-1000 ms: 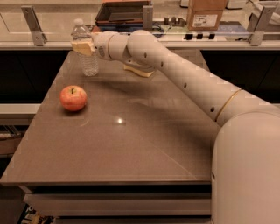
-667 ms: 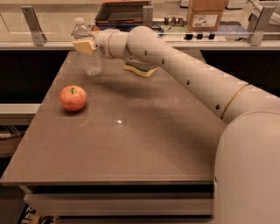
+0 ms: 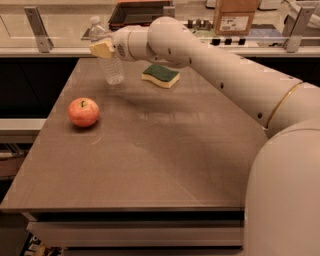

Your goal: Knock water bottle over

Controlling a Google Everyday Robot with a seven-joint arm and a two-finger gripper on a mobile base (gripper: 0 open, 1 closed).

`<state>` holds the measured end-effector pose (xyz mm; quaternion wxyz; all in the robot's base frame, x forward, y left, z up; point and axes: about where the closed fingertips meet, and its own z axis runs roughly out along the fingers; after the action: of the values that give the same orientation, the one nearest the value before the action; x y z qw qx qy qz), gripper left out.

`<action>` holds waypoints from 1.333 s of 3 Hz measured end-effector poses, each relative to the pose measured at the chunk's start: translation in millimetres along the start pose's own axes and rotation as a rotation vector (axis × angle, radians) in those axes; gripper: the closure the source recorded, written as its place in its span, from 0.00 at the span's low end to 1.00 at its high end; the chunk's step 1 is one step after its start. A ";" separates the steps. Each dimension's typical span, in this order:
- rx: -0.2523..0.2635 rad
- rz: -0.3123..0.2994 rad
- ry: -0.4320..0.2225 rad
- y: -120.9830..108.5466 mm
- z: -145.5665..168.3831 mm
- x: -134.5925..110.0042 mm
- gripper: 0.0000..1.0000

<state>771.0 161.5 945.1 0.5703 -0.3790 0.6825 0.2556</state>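
The water bottle [image 3: 114,69] is clear and ribbed with a white cap. It stands at the far left of the table [image 3: 165,150] and leans with its top to the left. My gripper [image 3: 102,49] is at the bottle's upper half, its yellowish tip touching the bottle's side. The arm reaches in from the right across the back of the table.
A red apple [image 3: 83,111] lies on the left of the table, in front of the bottle. A yellow-green sponge [image 3: 160,75] lies to the right of the bottle, below the arm. A counter with a cardboard box [image 3: 235,15] and a dark tray runs behind the table.
The gripper has closed on the bottle, which now leans with its base shifted slightly right. The arm has lifted off the sponge, which now shows in full. The apple has not moved.
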 end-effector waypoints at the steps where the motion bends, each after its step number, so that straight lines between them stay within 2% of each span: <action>1: 0.002 -0.010 0.088 -0.5 -11.2 0.7 1.00; 2: 0.007 -0.010 0.193 -1.0 -23.9 6.0 1.00; 4: 0.027 0.008 0.360 5.6 -43.4 20.1 1.00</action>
<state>739.8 126.4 934.5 0.4427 -0.4084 0.7785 0.1766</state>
